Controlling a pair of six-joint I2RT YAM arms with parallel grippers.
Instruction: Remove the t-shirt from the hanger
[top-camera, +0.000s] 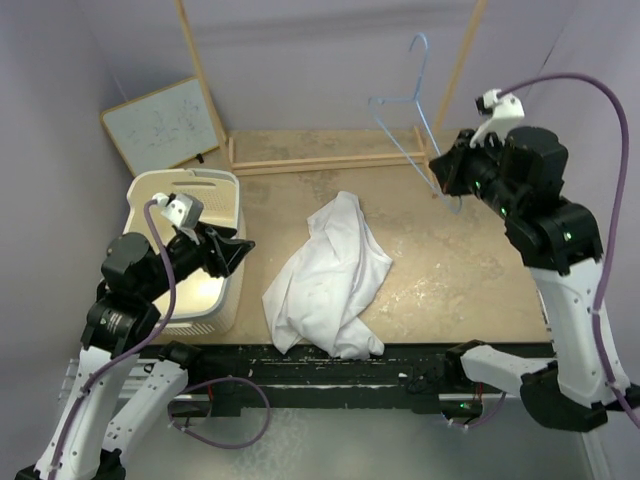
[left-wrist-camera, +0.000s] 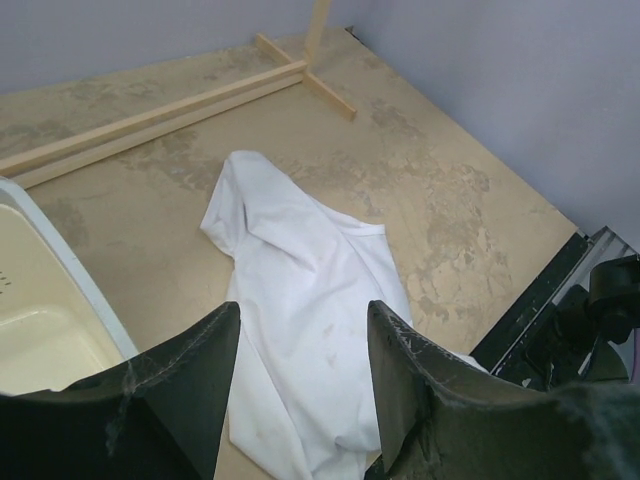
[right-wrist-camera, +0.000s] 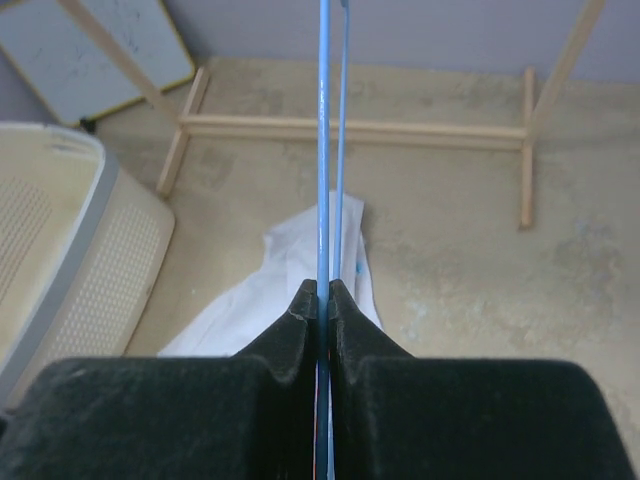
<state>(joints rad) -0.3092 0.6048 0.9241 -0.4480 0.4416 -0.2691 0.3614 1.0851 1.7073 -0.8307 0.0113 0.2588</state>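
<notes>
The right gripper (right-wrist-camera: 322, 292) is clamped on the hanger (right-wrist-camera: 323, 150), held up near the far right corner of the bench (top-camera: 480, 270). The left gripper (left-wrist-camera: 303, 318) is spread apart at the near left. The t-shirt (top-camera: 330, 275) lies crumpled just beyond it, mid-bench by the near edge.

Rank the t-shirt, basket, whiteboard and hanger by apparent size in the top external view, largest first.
1. t-shirt and basket: too alike to rank, and the basket is partly hidden.
2. whiteboard.
3. hanger, only a thin wire outline.
</notes>
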